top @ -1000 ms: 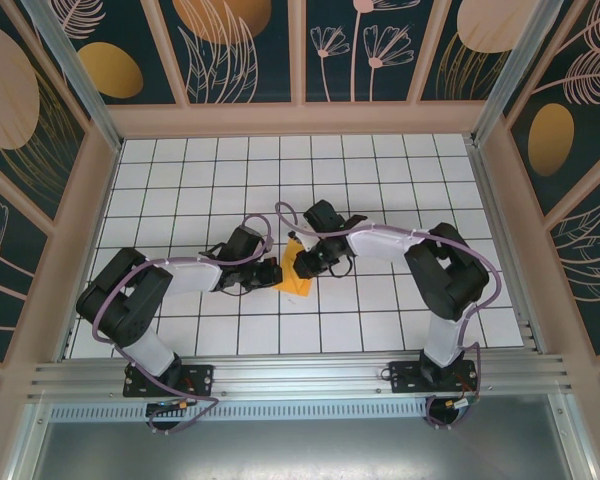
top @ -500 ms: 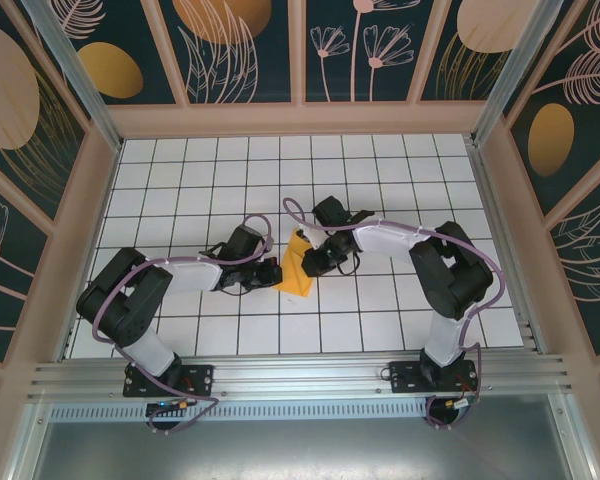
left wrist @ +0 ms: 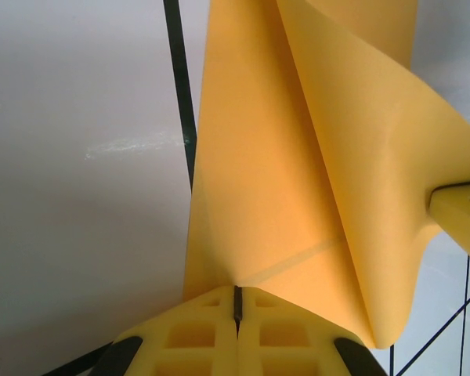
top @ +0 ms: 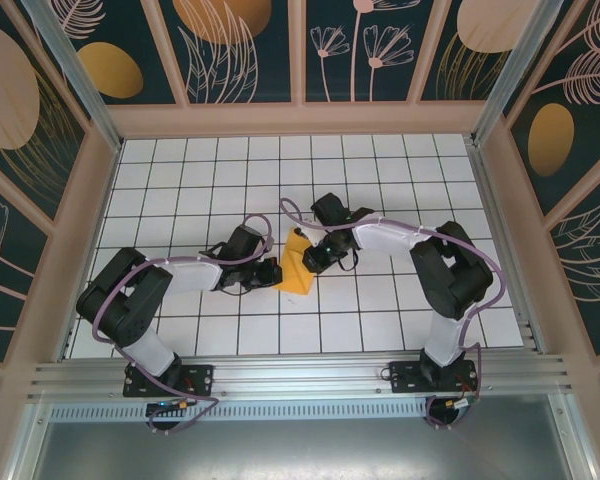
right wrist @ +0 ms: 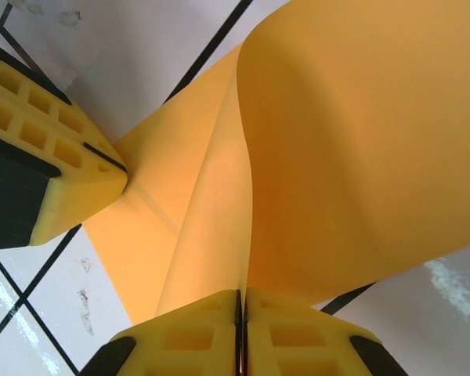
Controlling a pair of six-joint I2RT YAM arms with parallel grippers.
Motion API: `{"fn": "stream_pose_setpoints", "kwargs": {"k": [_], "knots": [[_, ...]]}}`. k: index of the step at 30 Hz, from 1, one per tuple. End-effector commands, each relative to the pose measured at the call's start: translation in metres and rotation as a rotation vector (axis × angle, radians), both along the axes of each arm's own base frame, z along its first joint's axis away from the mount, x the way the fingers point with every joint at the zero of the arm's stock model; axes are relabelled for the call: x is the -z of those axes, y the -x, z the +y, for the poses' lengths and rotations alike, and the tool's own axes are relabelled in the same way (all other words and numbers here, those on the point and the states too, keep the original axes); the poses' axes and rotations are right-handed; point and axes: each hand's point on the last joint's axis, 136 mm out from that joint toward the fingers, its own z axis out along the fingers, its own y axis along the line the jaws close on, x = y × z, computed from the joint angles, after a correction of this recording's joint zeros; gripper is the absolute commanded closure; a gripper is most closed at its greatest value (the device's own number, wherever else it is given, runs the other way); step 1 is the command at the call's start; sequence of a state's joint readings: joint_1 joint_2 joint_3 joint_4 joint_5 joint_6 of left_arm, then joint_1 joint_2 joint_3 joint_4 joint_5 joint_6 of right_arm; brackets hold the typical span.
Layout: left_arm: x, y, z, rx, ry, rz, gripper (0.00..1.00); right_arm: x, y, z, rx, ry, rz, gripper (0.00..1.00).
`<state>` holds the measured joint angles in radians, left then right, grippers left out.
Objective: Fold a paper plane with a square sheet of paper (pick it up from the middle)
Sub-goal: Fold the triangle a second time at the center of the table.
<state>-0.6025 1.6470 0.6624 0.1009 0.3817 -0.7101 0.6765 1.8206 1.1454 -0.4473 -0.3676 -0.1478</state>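
1. Step in hand: judged to be a fold partway through the sequence. The square sheet of paper (top: 296, 270) already carries a straight crease and is not a flat square. One flap is raised and bowed into a curve rather than pressed down.
2. Workpiece location: the sheet is near the middle of the table (top: 180, 170), slightly toward the near edge, directly between the two grippers. Its lower part appears to lie on the surface and the upper part stands off it.
3. Left gripper (left wrist: 236, 307): fingers closed flush together, pinching a pointed corner of the sheet where the crease ends.
4. Right gripper (right wrist: 240, 307): fingers closed on an edge of the raised flap, with the paper running into the seam between them. The two grippers are close together.
5. Arm pose: both arms are folded at the elbow and reach inward from the left and right sides of the table. The forearms are low over the surface and the wrists are angled toward the sheet.
6. Next move, as a judgement: the left grip should act as the anchor while the right carries the flap across to meet the crease or the opposite edge. Set the alignment before flattening the flap, then press the fold sharp.
7. Caution: thin paper held by two pinches may tear or buckle if the grippers pull apart.
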Motion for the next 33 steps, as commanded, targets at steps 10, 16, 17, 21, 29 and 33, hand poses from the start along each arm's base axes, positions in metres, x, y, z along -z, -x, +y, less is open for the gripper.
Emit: {"fn": "stream_pose_setpoints", "kwargs": {"k": [10,16,17,21,29,33], "knots": [[0.018,0.008,0.015,-0.008,-0.093,0.039,1.00,-0.002,-0.002,0.016,-0.140,-0.044,-0.063,0.88],[0.016,0.005,0.012,-0.006,-0.087,0.035,1.00,0.000,-0.005,0.020,-0.158,-0.035,-0.085,0.88],[0.015,0.004,0.012,-0.006,-0.086,0.033,1.00,0.000,-0.006,0.019,-0.157,-0.031,-0.091,0.89],[0.016,0.005,0.013,-0.006,-0.091,0.035,1.00,0.004,-0.008,0.018,-0.165,-0.016,-0.096,0.89],[0.016,0.006,0.013,-0.006,-0.091,0.036,1.00,0.008,-0.008,0.016,-0.177,-0.002,-0.105,0.89],[0.016,0.005,0.013,-0.007,-0.092,0.034,1.00,0.010,-0.009,0.017,-0.177,-0.002,-0.104,0.89]]}}
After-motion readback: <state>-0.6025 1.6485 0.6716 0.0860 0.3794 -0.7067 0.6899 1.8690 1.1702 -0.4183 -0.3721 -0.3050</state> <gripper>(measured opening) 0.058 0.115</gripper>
